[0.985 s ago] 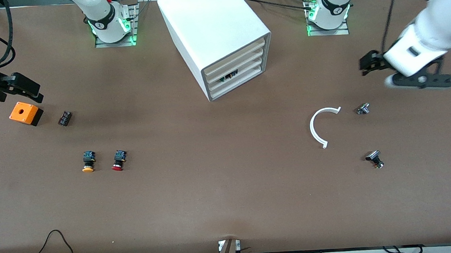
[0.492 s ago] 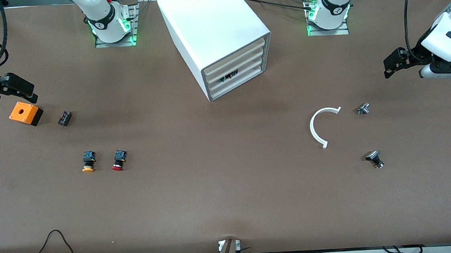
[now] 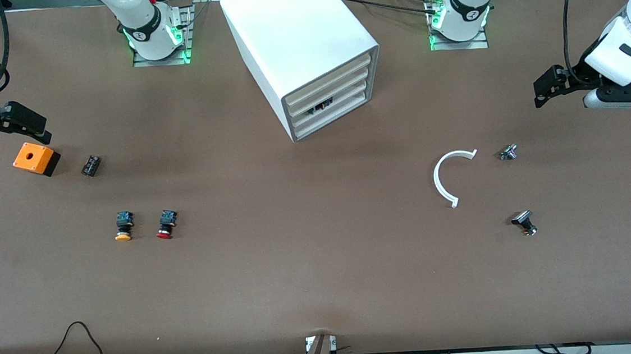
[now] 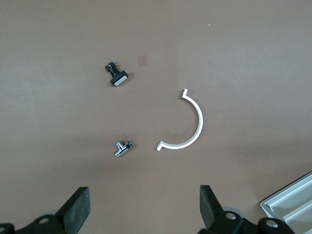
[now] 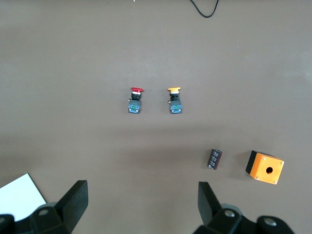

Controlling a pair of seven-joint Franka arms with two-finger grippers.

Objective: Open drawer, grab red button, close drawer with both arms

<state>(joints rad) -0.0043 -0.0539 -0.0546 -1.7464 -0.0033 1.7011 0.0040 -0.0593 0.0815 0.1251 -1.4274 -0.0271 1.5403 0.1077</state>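
The white cabinet (image 3: 292, 27) stands at the table's middle near the bases. Its stacked white drawers (image 3: 340, 85) are all shut; the notch of one (image 3: 321, 107) shows a green part. The red-capped button (image 3: 164, 225) lies on the table toward the right arm's end, beside an orange-yellow-capped one (image 3: 123, 226). Both show in the right wrist view, red (image 5: 135, 99) and yellow (image 5: 174, 101). My right gripper (image 3: 27, 125) is open and empty over the table by the orange box. My left gripper (image 3: 546, 87) is open and empty over the left arm's end. Both wrist views show the jaws wide apart: left gripper (image 4: 144, 212), right gripper (image 5: 142, 207).
An orange box (image 3: 36, 158) with a hole and a small black part (image 3: 90, 165) lie near the right gripper. A white arc piece (image 3: 446, 177) and two small metal parts (image 3: 508, 152) (image 3: 524, 222) lie toward the left arm's end. A black cable (image 3: 80, 337) loops at the front edge.
The left gripper has swung outward toward its end of the table and then nearly stopped. The right gripper has stayed almost still by the orange box. Nothing on the table moved.
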